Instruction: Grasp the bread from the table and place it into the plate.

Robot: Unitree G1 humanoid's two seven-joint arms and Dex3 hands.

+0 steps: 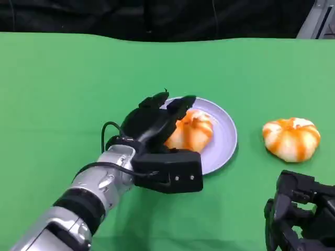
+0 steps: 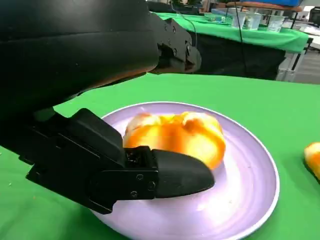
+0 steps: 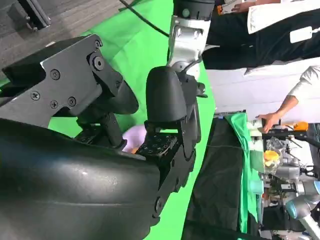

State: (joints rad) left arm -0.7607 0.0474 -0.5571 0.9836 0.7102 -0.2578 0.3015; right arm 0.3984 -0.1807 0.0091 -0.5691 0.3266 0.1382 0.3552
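Our bread (image 1: 192,130) rests on the plate (image 1: 225,137), our left hand (image 1: 157,123) above and to the left of it, fingers (image 2: 177,172) apart. Moving carelessly, we could knock it off; right hand (image 1: 301,214) unclear.

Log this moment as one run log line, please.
left hand: open, above and left of bread on plate | right hand: idle, low right | second bread: on table, right of plate

A green cloth (image 1: 63,94) covers the table, with a person (image 3: 280,30) standing beside it
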